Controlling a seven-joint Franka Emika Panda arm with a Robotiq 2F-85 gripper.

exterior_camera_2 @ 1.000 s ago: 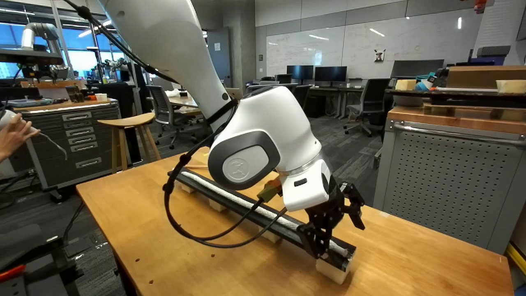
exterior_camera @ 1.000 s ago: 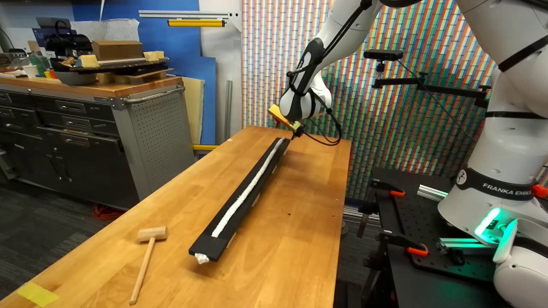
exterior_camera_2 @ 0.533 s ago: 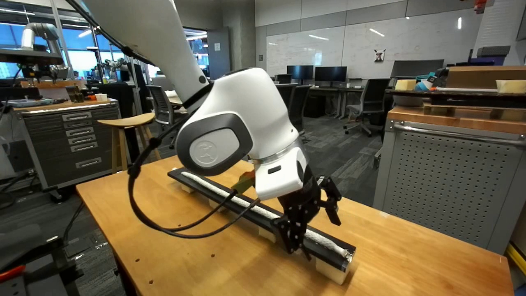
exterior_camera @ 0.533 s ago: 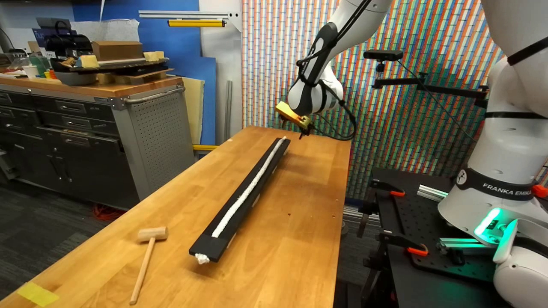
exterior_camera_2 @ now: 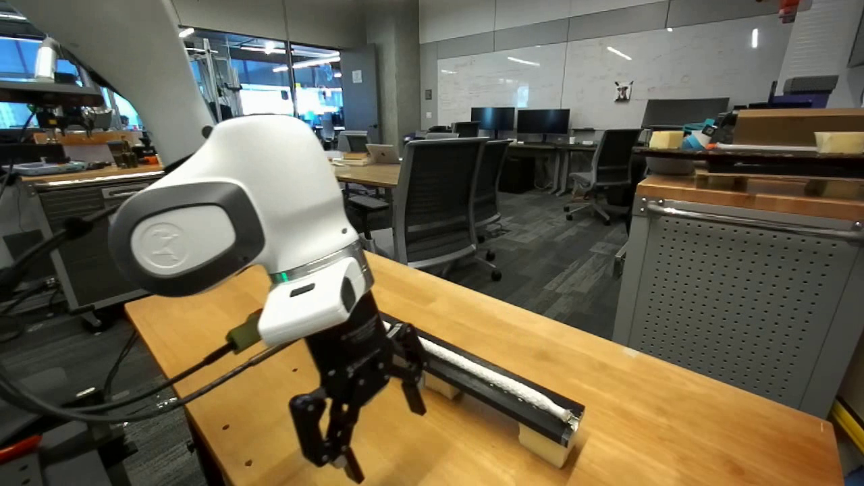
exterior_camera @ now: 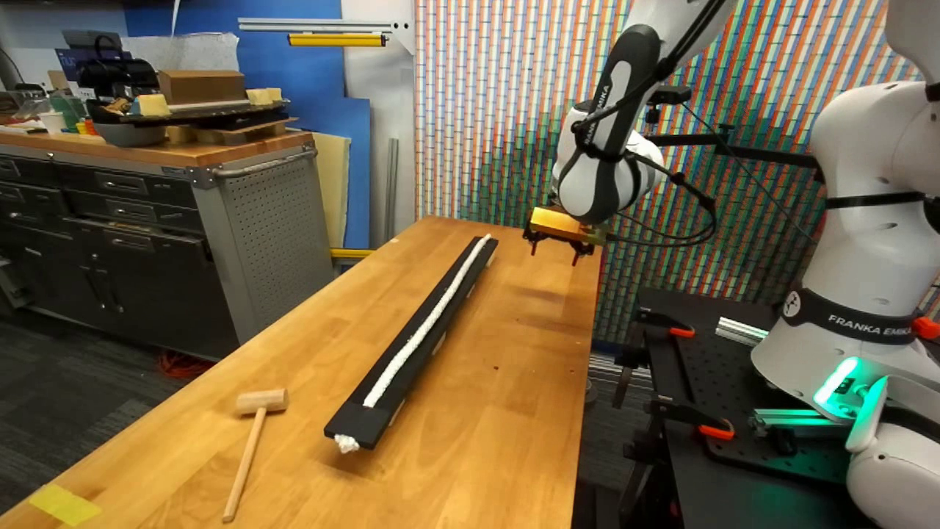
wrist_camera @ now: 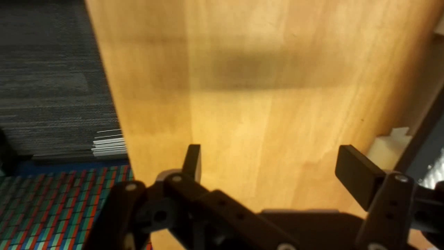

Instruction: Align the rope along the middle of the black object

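The white rope [exterior_camera: 419, 336] lies lengthwise along the top of the long black object [exterior_camera: 360, 425], roughly along its middle with slight bends. In an exterior view the rope [exterior_camera_2: 499, 380] runs close to the black object's [exterior_camera_2: 466, 385] near end; the rest is hidden behind the gripper and arm. My gripper [exterior_camera: 554, 255] is open and empty above the table, beside the black object on the robot's side. It also shows in an exterior view [exterior_camera_2: 387, 442] and in the wrist view [wrist_camera: 269, 156], where bare wood shows between its fingers. The rope [wrist_camera: 433, 173] is at the right edge there.
Pale blocks [exterior_camera_2: 543, 445] prop the black object above the wooden table [exterior_camera: 499, 411]. A wooden mallet [exterior_camera: 255, 441] and yellow tape [exterior_camera: 64, 505] lie towards the table's near left. The table's edge [wrist_camera: 114, 100] shows at left in the wrist view.
My gripper has moved away from the black object's end, sideways towards the robot base, and turned somewhat. It stays open. The rope and black object have not visibly moved.
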